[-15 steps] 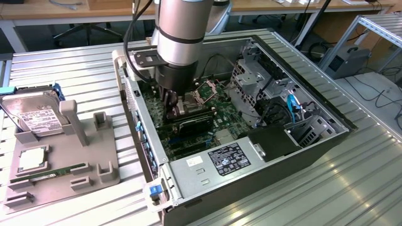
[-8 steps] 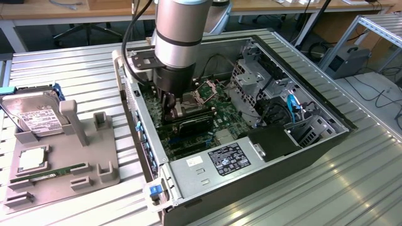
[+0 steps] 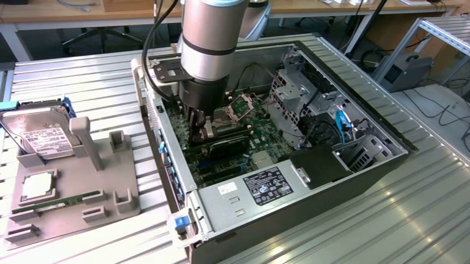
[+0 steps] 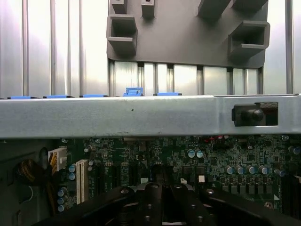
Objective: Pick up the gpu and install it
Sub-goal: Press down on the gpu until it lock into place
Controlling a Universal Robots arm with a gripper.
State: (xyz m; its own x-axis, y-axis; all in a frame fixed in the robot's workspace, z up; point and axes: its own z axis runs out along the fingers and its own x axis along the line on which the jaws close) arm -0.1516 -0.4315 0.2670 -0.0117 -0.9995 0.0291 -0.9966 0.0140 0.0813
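Gripper [image 3: 200, 127] down inside PC case [image 3: 353, 181], jaw state unclear; wrist cam shows motherboard [image 4: 188, 160]

Exterior view looks down from high, far; wrist view sits close inside the computer case [image 3: 294, 181] (shared motherboard [image 4: 188, 165]).

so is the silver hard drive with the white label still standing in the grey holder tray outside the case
Yes, the silver hard drive stands upright in the grey holder tray, beside the open computer case.
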